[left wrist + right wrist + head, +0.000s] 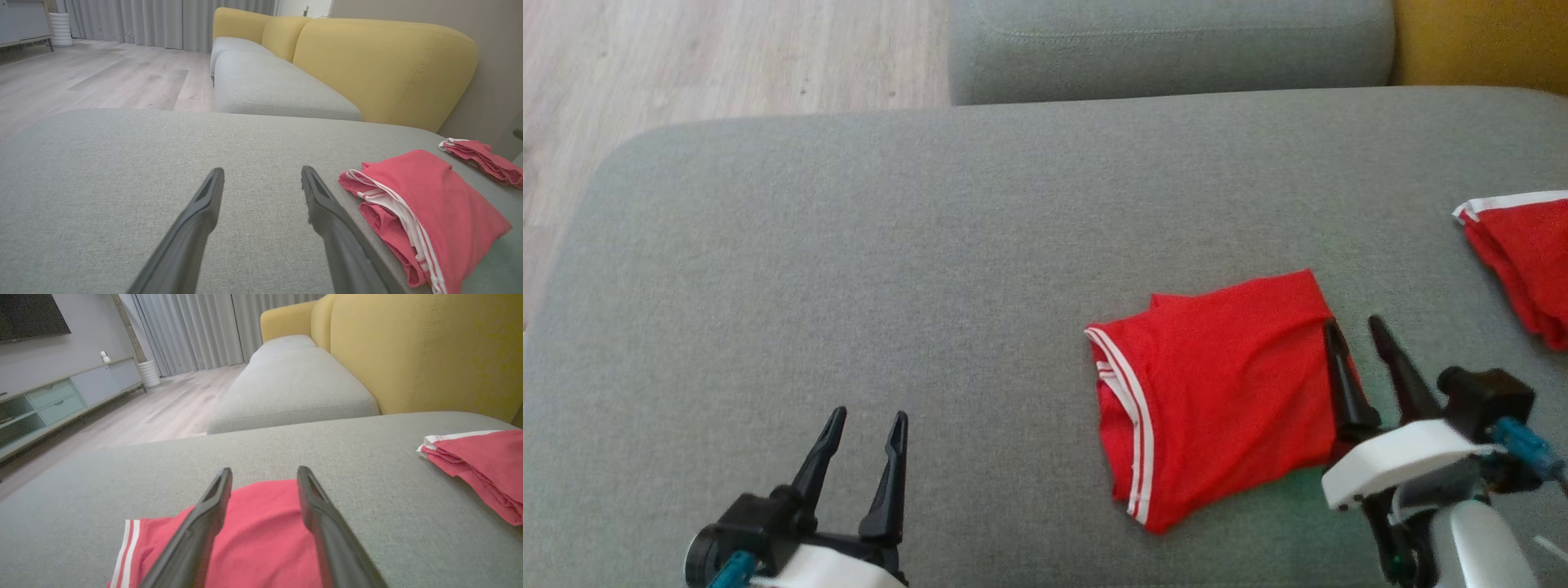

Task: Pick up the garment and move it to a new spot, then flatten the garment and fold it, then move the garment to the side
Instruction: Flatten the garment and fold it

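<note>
A red garment (1217, 384) with white stripes along its edge lies folded on the grey sofa cushion (931, 261), right of centre. It also shows as the garment (425, 212) in the left wrist view and the garment (261, 539) under the fingers in the right wrist view. My right gripper (1356, 331) is open over the garment's right edge, with nothing between its fingers (212, 514). Well to the left of the garment, my left gripper (866, 420) hangs open over bare cushion, its fingers (204, 212) empty.
A second folded red garment (1523, 253) lies at the cushion's far right edge. Another grey seat cushion (1168, 49) and a yellow backrest (384, 65) stand behind. Wooden floor (686, 65) lies beyond the cushion's left and far-left edges.
</note>
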